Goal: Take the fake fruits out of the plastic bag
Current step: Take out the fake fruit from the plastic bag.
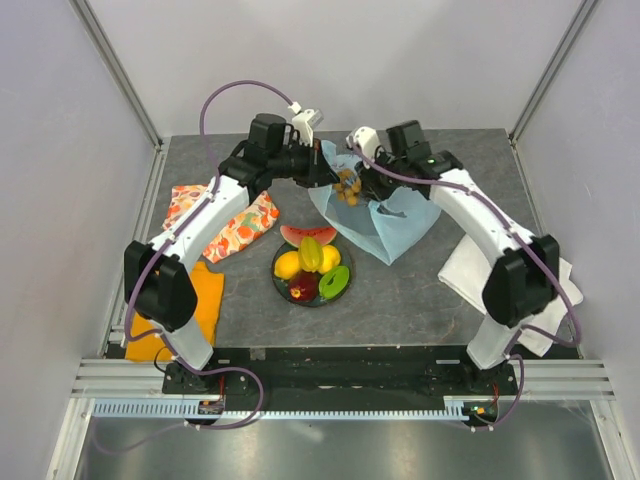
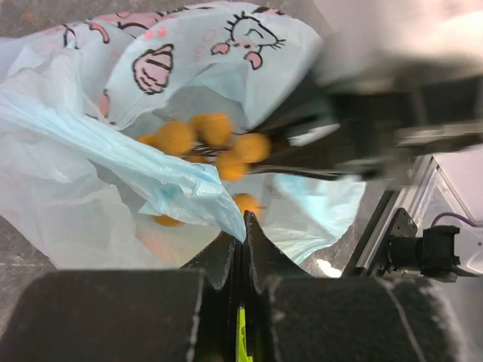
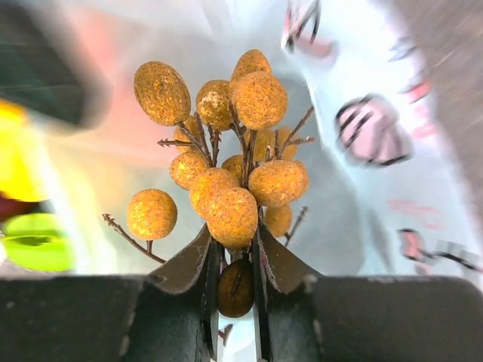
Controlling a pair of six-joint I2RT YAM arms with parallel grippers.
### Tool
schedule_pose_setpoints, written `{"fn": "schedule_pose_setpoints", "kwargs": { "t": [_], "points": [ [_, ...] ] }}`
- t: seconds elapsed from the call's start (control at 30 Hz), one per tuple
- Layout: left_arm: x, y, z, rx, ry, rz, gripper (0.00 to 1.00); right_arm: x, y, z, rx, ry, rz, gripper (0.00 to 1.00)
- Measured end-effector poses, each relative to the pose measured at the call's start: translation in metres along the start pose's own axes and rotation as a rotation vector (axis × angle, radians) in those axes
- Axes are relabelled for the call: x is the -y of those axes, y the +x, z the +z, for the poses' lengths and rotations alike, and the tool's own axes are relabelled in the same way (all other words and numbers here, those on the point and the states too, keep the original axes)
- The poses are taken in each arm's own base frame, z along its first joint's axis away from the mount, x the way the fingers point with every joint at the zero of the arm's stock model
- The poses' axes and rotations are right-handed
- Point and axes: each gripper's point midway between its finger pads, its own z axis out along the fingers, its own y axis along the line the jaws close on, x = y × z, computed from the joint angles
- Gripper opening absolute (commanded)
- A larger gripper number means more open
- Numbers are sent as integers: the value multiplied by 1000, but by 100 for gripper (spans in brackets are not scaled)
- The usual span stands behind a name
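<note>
The plastic bag (image 1: 400, 225) lies on the far middle of the table (image 1: 420, 300). Its mouth is lifted toward the far edge, and its near corner sits just beside the far right rim of the plate (image 1: 285, 292).

The left gripper (image 2: 243, 223) has its jaws pressed together on a fold of the bag's rim and holds that edge up on the left of the opening. The right gripper (image 3: 234, 253) reaches in from the right. Its jaws stand narrow, with the base of the grape bunch (image 3: 241, 151) pinched between them. From this blurred close view it is hard to tell whether the fingers clamp a stem or one berry. From above, the bunch sits in the bag's mouth between the two grippers, with the bag's walls close on both sides.

On the plate lie the watermelon slice (image 1: 308, 236), two lemons (image 1: 288, 264), a dark red fruit (image 1: 303, 287) and a green piece (image 1: 335, 282).

A flowered cloth (image 1: 238, 228) and an orange cloth (image 1: 195, 300) lie under the left arm. A white cloth (image 1: 460, 268) hangs over the right edge. Bare grey table shows between the plate and the white cloth.
</note>
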Motion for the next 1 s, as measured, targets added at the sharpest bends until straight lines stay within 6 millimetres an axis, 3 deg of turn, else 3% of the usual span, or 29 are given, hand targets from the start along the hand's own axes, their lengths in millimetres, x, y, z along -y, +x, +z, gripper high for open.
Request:
{"fn": "schedule_pose_setpoints", "kwargs": {
  "t": [0.17,0.4,0.53,0.77,0.9,1.0],
  "points": [
    [-1,-19,2,33,-11,17,2,-4,-46,-60,151,36,-47,12],
    [-9,-43,12,71,-31,58,2,-11,-65,-100,229,49,-57,12],
    [-11,-44,13,70,-36,65,2,-27,-91,-126,334,-5,-31,12],
    [-13,-43,13,67,-37,85,2,-50,-162,-179,583,-103,-12,11],
    [-15,-42,13,63,-41,98,2,-66,-168,-195,627,-162,-16,11],
    [-17,-43,11,65,-42,104,38,-77,-153,-201,602,-184,-33,11]
  ]
}}
